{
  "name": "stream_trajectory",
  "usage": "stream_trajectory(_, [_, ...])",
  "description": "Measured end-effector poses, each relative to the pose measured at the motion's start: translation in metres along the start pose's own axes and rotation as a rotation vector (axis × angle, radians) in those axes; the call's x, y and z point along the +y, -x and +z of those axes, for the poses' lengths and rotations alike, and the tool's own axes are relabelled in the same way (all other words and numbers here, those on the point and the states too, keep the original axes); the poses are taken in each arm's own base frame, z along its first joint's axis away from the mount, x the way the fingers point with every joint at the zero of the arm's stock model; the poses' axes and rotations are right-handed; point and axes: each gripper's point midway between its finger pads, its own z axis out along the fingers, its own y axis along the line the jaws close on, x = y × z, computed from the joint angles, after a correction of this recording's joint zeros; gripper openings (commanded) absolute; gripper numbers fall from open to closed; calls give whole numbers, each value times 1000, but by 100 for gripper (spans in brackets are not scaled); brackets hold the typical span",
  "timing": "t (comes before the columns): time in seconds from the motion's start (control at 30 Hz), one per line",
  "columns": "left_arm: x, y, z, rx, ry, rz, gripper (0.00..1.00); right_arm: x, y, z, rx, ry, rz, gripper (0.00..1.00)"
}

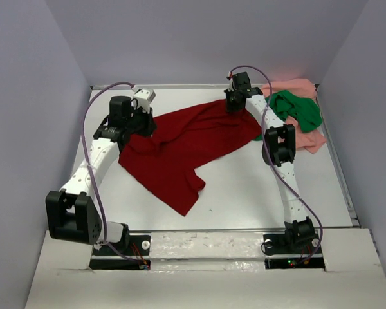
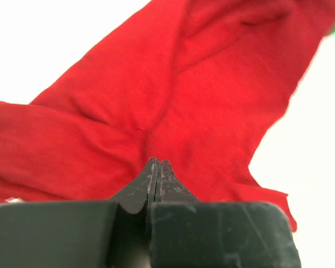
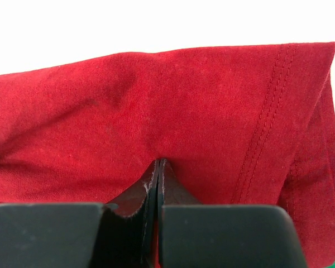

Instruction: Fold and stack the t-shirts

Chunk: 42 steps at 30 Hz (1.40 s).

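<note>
Here, the left gripper (image 2: 158, 163) is shut and empty above the dark red t-shirt (image 1: 180, 151), spread across the table (image 1: 244, 199), near its left edge; the right gripper (image 3: 158, 162) clamps its far side (by a stitched hem); the green t-shirt (image 1: 297, 108) and pink t-shirt (image 1: 311, 139) lie heaped far right.

This is a robot lab cell. Pale walls (image 1: 32, 129) enclose a white table (image 1: 244, 199); two cabled arms (image 1: 93, 161) are bolted at its near edge.
</note>
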Motion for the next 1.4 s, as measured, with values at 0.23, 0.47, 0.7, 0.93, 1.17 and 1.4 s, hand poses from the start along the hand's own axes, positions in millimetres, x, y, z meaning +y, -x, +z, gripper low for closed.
stream_trajectory(0.23, [-15,-64,40,266,-162,-75,0,0,1,1,-6,1,7,0])
stream_trajectory(0.47, [-41,-152,65,573,-323,-152,0,0,1,1,-9,1,11,0])
stream_trajectory(0.7, [-67,-167,58,640,-427,-128,0,0,1,1,-10,1,10,0])
stream_trajectory(0.93, [-64,-181,56,691,-408,-113,0,0,2,1,-11,1,13,0])
stream_trajectory(1.17, [-54,-197,60,744,-353,-114,0,1,0,-4,-2,0,14,0])
stream_trajectory(1.4, [-48,-198,60,765,-312,-141,0,5,23,-34,-44,7,12,0])
